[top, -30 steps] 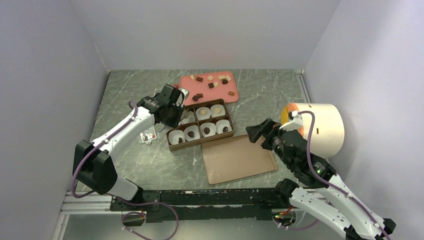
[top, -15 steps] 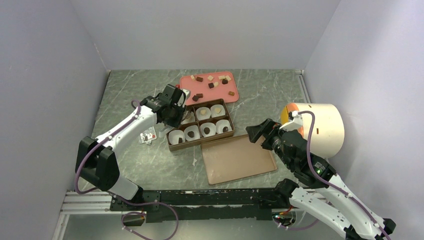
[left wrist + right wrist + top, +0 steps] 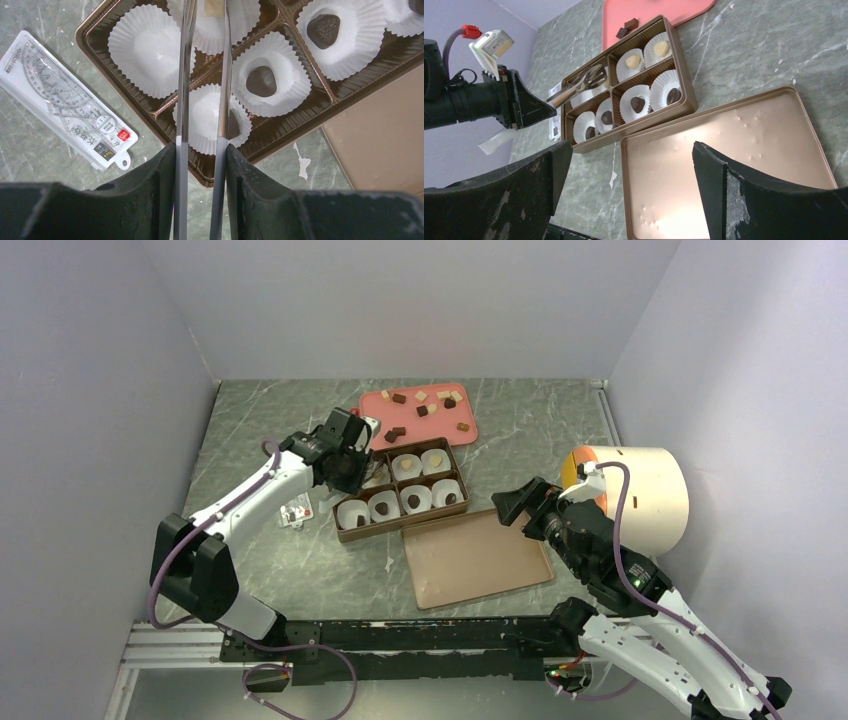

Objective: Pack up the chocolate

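Several small chocolate chunks (image 3: 424, 409), brown and cream, lie loose on the pink tray (image 3: 470, 432). A brown box (image 3: 342, 534) holds white paper cups; dark pieces (image 3: 261, 81) sit in the near row and cream pieces (image 3: 633, 61) in the far right cups. My left gripper (image 3: 352, 466) is shut on metal tongs (image 3: 183, 75), whose blades reach over the box's left cups (image 3: 584, 80). A pale bit shows between the blades at the top edge of the left wrist view; I cannot tell if it is held. My right gripper (image 3: 510, 505) is open and empty above the box lid (image 3: 475, 558).
A clear plastic protractor case (image 3: 297, 511) lies left of the box, also in the left wrist view (image 3: 70, 110). A large white cylinder with an orange face (image 3: 640, 495) stands at the right. Grey walls enclose the table on three sides.
My left gripper with the tongs has barely moved. The right arm has not moved.
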